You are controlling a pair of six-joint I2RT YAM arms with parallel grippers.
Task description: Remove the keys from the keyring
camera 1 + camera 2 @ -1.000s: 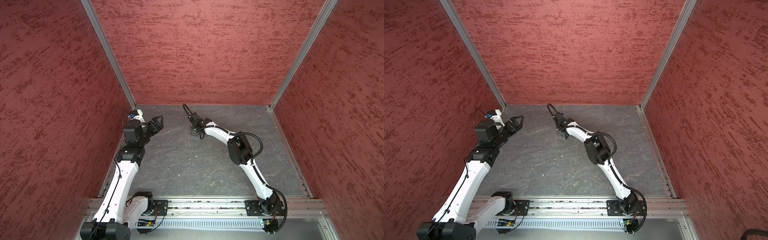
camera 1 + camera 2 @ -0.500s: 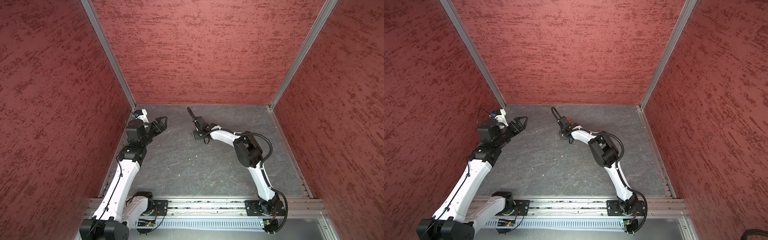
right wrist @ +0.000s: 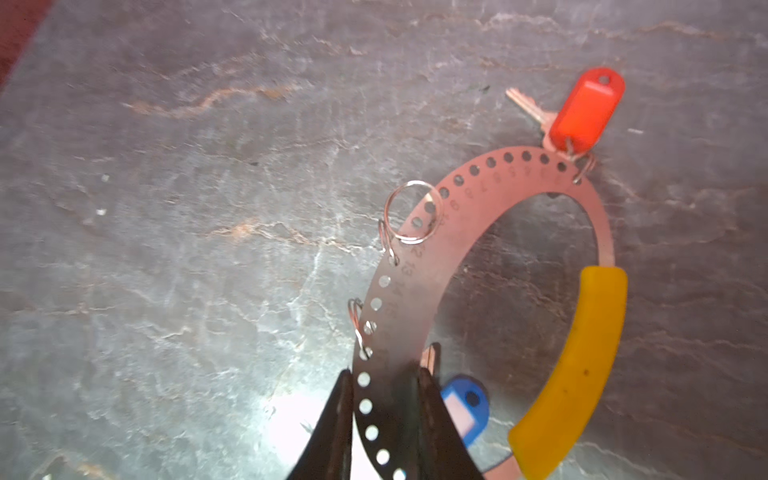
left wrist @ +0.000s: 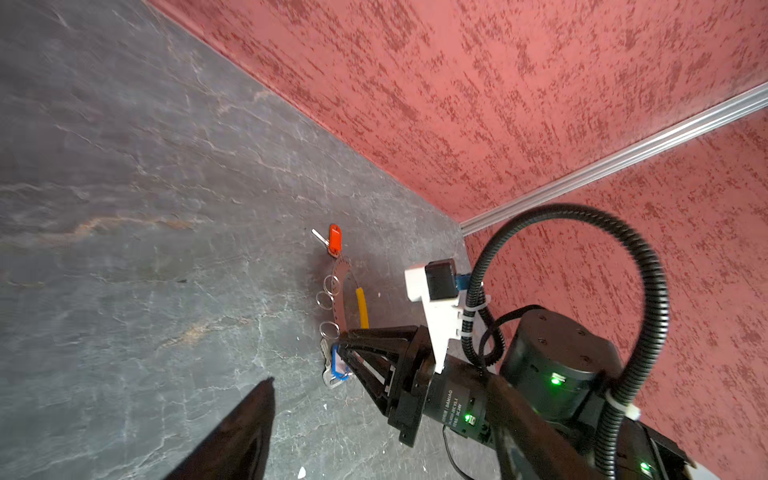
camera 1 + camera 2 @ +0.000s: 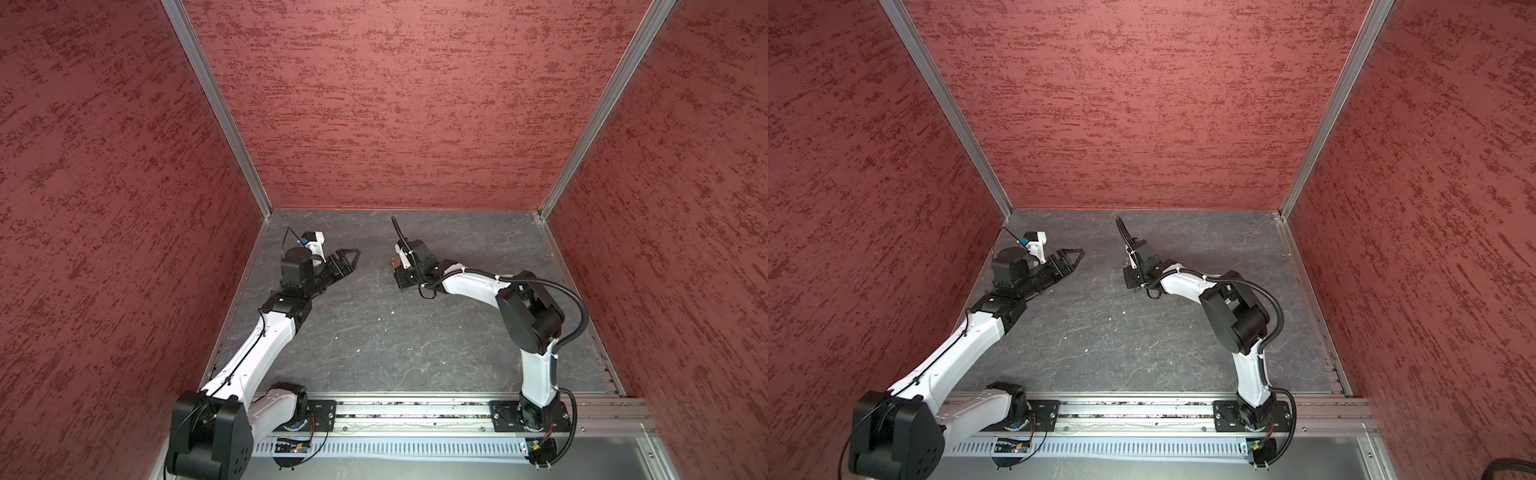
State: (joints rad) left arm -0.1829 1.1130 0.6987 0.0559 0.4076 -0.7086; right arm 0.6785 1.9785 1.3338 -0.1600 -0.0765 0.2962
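From where I stand, the right gripper point(image 3: 384, 378) is clamped on the keyring point(image 3: 407, 291), one finger on each side of its flat band of punched holes. The left gripper point(image 5: 353, 257) hangs well apart from it, jaws spread and empty.

The blue-headed key point(image 3: 465, 403) sits just beside the right gripper's fingers point(image 3: 432, 415), partly tucked behind one of them. The red-headed key point(image 3: 586, 108) lies at the far end of the band from the grip, hooked through an end hole. The yellow sleeve point(image 3: 577, 374) curves across the loop from the clamped stretch. Bare split rings point(image 3: 409, 212) dangle from the band's outer edge ahead of the fingertips. The band is raised slightly off the table point(image 3: 166, 249).

To my eye, the step is one of bracing: the right gripper holds the ring firm so the left can work a key free. The red key looks the easier first target, being clear of the clamping fingers. The left gripper should pinch the plastic head squarely and pull along the small ring's opening. A sideways tug might twist the thin band out of the clamp.
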